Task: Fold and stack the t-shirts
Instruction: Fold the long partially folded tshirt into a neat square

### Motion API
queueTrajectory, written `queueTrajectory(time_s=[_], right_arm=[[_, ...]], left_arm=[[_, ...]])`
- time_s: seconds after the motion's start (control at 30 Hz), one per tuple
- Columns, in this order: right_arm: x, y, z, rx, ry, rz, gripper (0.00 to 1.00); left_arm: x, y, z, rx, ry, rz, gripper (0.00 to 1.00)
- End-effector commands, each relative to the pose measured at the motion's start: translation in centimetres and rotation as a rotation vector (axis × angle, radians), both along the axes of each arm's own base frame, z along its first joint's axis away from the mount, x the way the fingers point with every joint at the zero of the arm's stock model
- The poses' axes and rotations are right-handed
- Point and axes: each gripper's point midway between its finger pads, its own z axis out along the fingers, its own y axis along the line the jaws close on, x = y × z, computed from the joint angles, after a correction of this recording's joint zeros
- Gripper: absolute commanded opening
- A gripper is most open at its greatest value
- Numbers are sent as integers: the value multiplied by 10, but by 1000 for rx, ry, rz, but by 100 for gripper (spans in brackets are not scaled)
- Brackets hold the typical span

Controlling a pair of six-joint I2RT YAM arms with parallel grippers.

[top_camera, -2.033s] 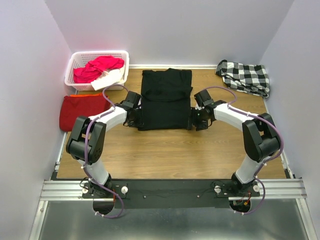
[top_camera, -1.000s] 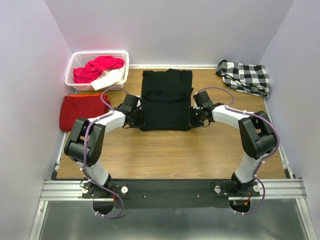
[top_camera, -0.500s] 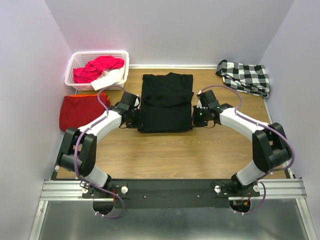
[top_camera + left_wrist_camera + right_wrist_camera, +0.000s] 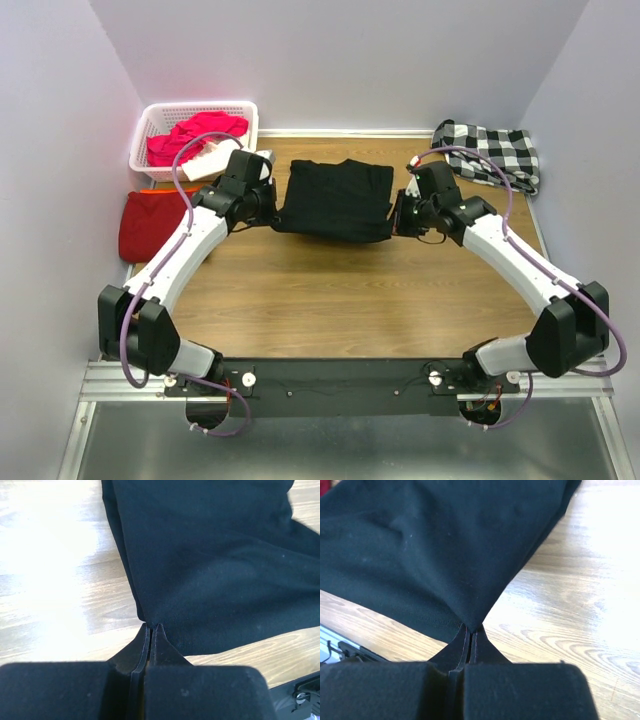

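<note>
A black t-shirt (image 4: 337,200), folded into a narrow panel, lies in the middle of the wooden table with its near edge lifted and carried toward the back. My left gripper (image 4: 273,218) is shut on its near left corner (image 4: 150,621). My right gripper (image 4: 395,222) is shut on the near right corner (image 4: 472,622). The cloth (image 4: 215,560) hangs taut between both grips above the wood, with no print showing. A dark-red t-shirt (image 4: 158,222) lies folded at the table's left edge.
A white basket (image 4: 160,118) with pink and white clothes stands at the back left. A black-and-white checked cloth (image 4: 490,152) lies at the back right. Grey walls close in the table on three sides. Bare wood (image 4: 340,300) stretches in front of the black t-shirt.
Both arms have stretched forward and lifted, carrying the black t-shirt's near edge up and toward the back, so the shirt now looks much shorter.
</note>
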Motion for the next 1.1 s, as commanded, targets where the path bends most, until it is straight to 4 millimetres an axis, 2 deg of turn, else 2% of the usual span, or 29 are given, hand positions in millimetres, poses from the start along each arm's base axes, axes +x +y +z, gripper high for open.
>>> queueTrajectory(time_s=[0.0,0.13,0.23,0.33,0.5,0.6,0.67,0.73,0.8,0.83,0.87,0.93,0.97,1.0,1.03,1.07], right_arm=[[-10,-14,14,-55,-1,-14,1],[-19,-20,25,-45,-19,-30,1],[-23,-23,18,-60,-4,-37,1],[-20,-25,11,-81,9,-50,1],[-3,-32,4,-144,3,-91,1],[12,-38,-1,-199,-4,-124,1],[22,-41,3,-220,-27,-145,1],[32,-45,0,-242,-30,-168,1],[45,-46,3,-238,-50,-181,1],[51,-47,-4,-250,-39,-188,1],[56,-48,-6,-249,-38,-194,1],[71,-51,-4,-238,-53,-212,1],[78,-52,-11,-241,-41,-216,1],[89,-53,-7,-233,-58,-224,1],[94,-53,-8,-230,-59,-224,1],[100,-53,-9,-228,-63,-226,1]], left_arm=[[-11,15,23,48,-30,18,0],[-19,17,28,39,-29,19,0],[-21,18,20,45,-13,23,0],[-14,15,17,43,-10,24,0],[19,11,20,70,-39,58,0],[43,3,20,69,-38,59,0],[60,2,17,94,-46,76,0],[70,-1,16,100,-48,73,0],[85,-5,14,110,-51,76,0],[89,-6,13,114,-51,73,0],[94,-6,2,129,-27,78,0],[108,-10,8,127,-46,76,0],[112,-10,-4,146,-20,76,0],[122,-12,5,145,-46,78,0],[127,-12,5,149,-50,77,0],[132,-12,-7,167,-25,78,0]])
